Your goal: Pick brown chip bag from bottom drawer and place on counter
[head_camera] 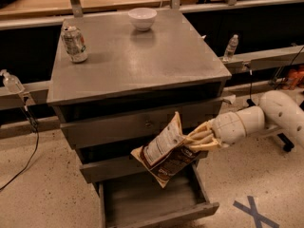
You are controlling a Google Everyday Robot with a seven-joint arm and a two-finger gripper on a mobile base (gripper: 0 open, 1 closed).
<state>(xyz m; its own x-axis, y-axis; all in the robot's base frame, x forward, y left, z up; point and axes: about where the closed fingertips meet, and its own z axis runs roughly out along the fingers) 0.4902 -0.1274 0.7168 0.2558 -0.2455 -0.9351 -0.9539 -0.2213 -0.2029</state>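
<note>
The brown chip bag (pixel 165 151) hangs tilted in the air in front of the middle drawer, its white back label facing me. My gripper (pixel 195 142) reaches in from the right on a white arm and is shut on the bag's right edge. Below it, the bottom drawer (pixel 156 205) stands pulled open and looks empty inside. The grey counter (pixel 137 56) lies above and behind the bag.
A silver soda can (pixel 75 43) stands at the counter's left rear and a white bowl (pixel 142 18) at its back middle. A small bottle (pixel 231 47) sits on the rail at the right, another (pixel 11 82) at the left. Blue tape cross (pixel 251 212) marks the floor.
</note>
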